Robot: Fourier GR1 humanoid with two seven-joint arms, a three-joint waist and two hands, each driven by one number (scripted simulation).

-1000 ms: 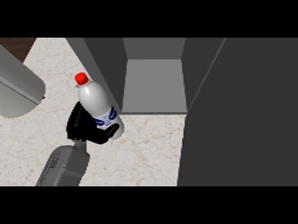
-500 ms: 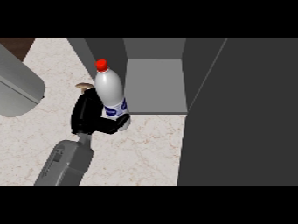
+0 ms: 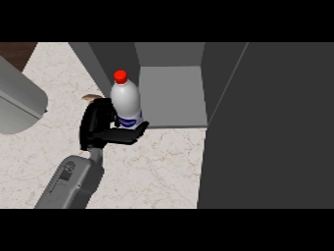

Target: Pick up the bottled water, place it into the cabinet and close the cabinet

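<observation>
The bottled water (image 3: 126,100) is white with a red cap (image 3: 120,75) and a blue label. It stands nearly upright above the counter, at the left front edge of the open cabinet (image 3: 171,98). My left hand (image 3: 101,130) is shut on the bottle's lower part, fingers curled round it from the left and below, hiding its base. The cabinet's grey floor and inner walls show just right of the bottle. The cabinet door (image 3: 285,122) stands open as a wide dark panel at the right. My right hand does not show.
A large grey rounded object fills the upper left, close to the view. The marbled counter (image 3: 155,166) lies in front of the cabinet. A small brown object (image 3: 91,97) peeks out behind my left hand.
My left hand has carried the bottle up and to the right, toward the cabinet opening. The bottle has gone from tilted to nearly upright.
</observation>
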